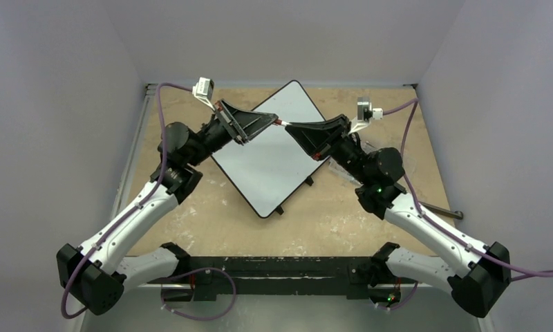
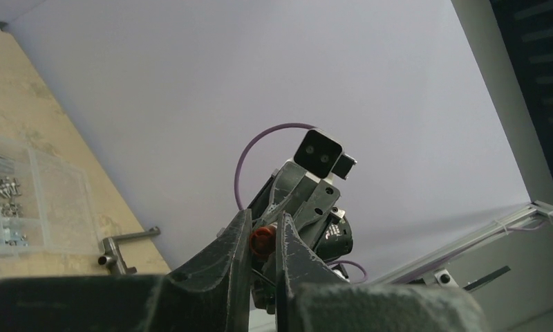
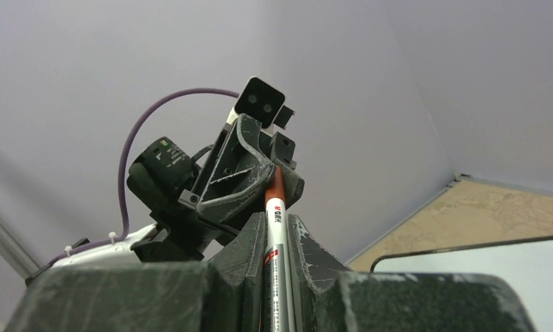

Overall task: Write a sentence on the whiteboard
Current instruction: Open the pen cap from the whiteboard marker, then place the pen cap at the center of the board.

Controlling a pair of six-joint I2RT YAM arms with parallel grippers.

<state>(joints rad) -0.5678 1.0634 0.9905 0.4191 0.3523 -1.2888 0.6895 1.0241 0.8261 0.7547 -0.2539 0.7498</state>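
Clenching slim red-and-white marker pen (image 3: 278,266): right end effector (image 3: 276,232) on barrel (left end effector (image 2: 263,238) on red cap (image 2: 260,241)); risking skewed-pull drop.

Plain pale lilac walls (image 1: 52,104) enclosed a scuffed tan bench (image 1: 211,223) on three sides; the light was soft and even.

Top camera overlooks whiteboard (image 1: 270,162); wrist cameras face each other along marker (image 3: 276,252).

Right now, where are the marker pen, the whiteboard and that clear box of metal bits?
marker pen (image 3: 275,266): right wrist view, on its white barrel.
whiteboard (image 1: 270,169): top view, on its bare white surface.
clear box (image 2: 45,200): left wrist view, on a clear compartment.
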